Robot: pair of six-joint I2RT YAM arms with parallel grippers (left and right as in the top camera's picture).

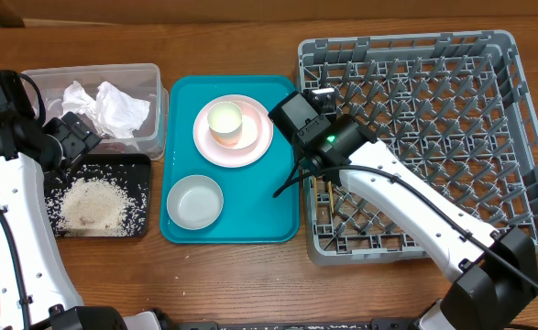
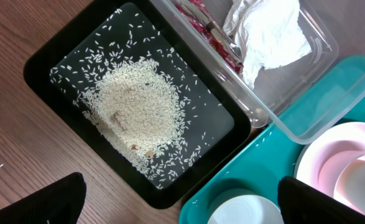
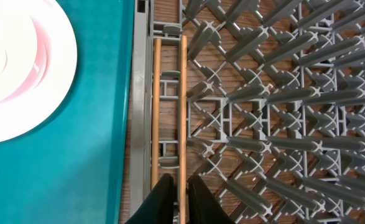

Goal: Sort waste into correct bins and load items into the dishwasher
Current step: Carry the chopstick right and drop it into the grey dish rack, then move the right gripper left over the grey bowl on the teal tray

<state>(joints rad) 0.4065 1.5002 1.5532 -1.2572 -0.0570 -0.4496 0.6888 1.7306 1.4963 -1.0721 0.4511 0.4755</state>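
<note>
My right gripper [image 3: 181, 190] is shut above two wooden chopsticks [image 3: 183, 93] lying along the left edge inside the grey dish rack [image 1: 516, 92]. In the overhead view this gripper [image 1: 316, 176] is at the rack's left wall. My left gripper [image 2: 182, 208] is open and empty, above the black tray [image 1: 142, 165], which holds a pile of rice [image 1: 90, 203]. The clear tub [image 1: 151, 73] holds white napkins [image 1: 113, 105] and a red wrapper [image 2: 201, 28]. A pink plate [image 1: 250, 151] carries a white cup [image 1: 225, 119]. A pale bowl [image 1: 195, 202] sits in front of it.
The plate and bowl rest on a teal serving tray [image 1: 269, 211] between the bins and the rack. The rack's upright pegs [image 3: 263, 93] fill the rest of its floor. The wooden table [image 1: 250, 284] shows in front.
</note>
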